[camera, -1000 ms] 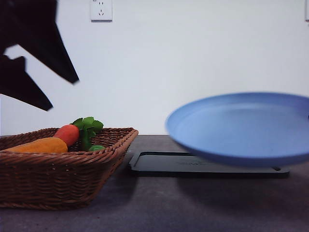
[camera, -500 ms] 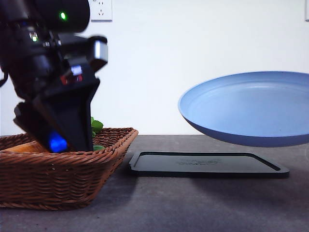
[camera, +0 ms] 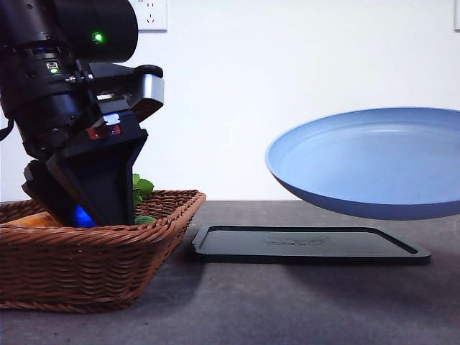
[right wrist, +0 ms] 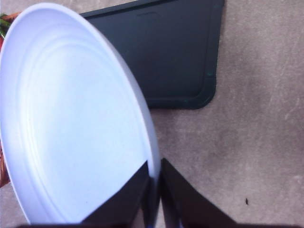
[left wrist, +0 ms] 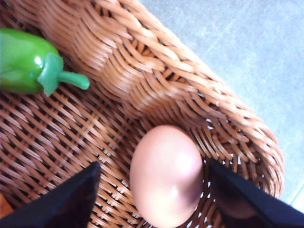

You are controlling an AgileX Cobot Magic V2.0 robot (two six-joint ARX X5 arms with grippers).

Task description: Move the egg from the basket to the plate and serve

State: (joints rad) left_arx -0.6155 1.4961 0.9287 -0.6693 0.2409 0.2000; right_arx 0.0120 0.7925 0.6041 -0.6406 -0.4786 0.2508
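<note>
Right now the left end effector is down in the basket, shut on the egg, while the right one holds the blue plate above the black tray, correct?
Not quite. In the left wrist view the left end effector is open: its fingers stand either side of the egg, apart from it. The rest holds: it is down in the basket, and the right end effector holds the blue plate above the black tray.

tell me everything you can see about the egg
The egg is small, smooth and pinkish-brown, with a soft shine on its shell and no visible cracks. It lies on the woven floor of the wicker basket, tucked into a corner where the side wall curves round, and appears to rest against that wall. The open left gripper straddles it, one dark finger on each side, neither clearly touching it. A green toy pepper lies apart from it.
</note>
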